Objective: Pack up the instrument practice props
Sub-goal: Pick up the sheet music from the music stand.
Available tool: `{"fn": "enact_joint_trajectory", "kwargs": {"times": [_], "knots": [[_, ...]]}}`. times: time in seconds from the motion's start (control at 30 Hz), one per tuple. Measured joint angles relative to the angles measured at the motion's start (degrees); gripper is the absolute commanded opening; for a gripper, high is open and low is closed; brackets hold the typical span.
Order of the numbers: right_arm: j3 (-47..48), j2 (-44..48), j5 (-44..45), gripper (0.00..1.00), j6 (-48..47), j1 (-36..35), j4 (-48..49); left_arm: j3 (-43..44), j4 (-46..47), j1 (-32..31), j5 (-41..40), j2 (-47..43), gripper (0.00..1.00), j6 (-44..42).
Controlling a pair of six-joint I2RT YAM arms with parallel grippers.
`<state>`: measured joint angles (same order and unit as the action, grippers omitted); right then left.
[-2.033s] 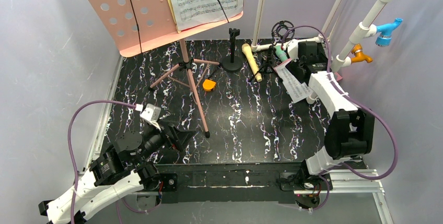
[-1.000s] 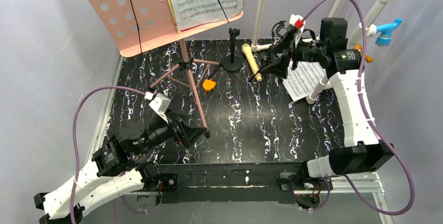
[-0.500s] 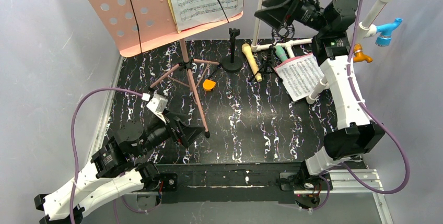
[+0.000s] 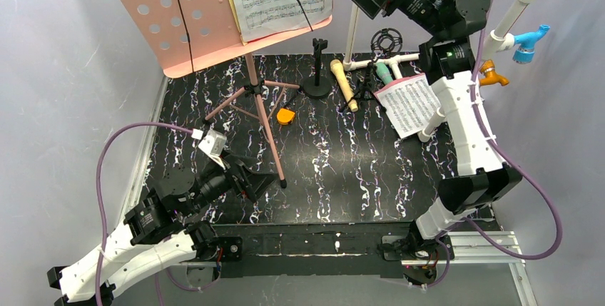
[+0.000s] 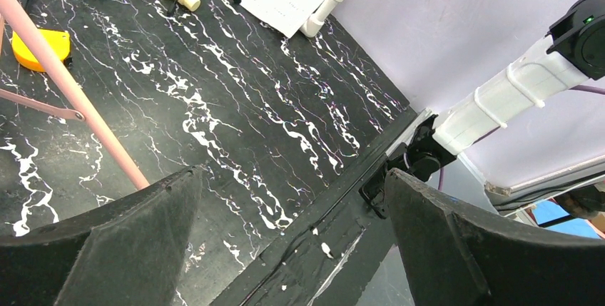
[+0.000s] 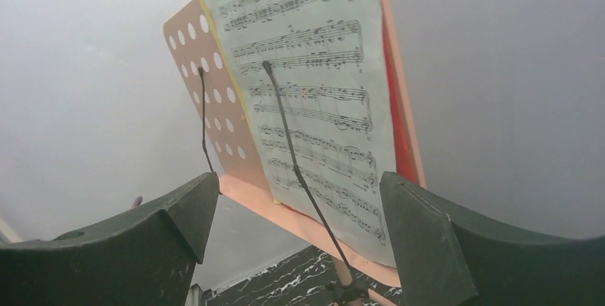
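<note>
The right claw (image 6: pixel 300 177) was raised high above the far end of the table (image 4: pixel 342 177), its fingers spread wide with nothing between them. Straight ahead of it, framed between the two fingers, stood the pink board (image 6: pixel 214 99) with its round holes. A white music sheet (image 6: pixel 307 85) rested on the board's ledge under a thin black wire arm (image 6: pixel 292 142). The edge of a red sheet (image 6: pixel 391 106) showed behind the white one, on the claw's right side. The claw was clear of the board and the sheets, touching none of them.

Below and behind that claw, on the table, a loose sheet (image 4: pixel 410 104) lay against the white pipe frame (image 4: pixel 510 13). Just beside the sheet were the teal microphone (image 4: pixel 384 73) and the beige microphone (image 4: pixel 344 85), with a black stand (image 4: pixel 317 81) past them.

The left claw (image 5: pixel 292 174) hung well above the near left part of the table, also spread wide and holding nothing. One pink tripod leg (image 5: pixel 71 92) ran down to the table just ahead of its left finger, close but apart from it. Farther ahead on that side sat a small orange piece (image 5: pixel 32 46).
</note>
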<state>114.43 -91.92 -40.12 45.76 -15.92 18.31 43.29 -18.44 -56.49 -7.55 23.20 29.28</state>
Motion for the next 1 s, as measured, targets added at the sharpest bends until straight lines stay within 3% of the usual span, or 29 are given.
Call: {"fn": "enact_joint_trajectory", "kwargs": {"times": [1.0], "knots": [[-0.2, -4.2, 1.6, 0.89, 2.3, -2.6, 0.0, 0.0, 0.0, 0.0, -1.1, 1.0, 1.00, -0.7]]}}
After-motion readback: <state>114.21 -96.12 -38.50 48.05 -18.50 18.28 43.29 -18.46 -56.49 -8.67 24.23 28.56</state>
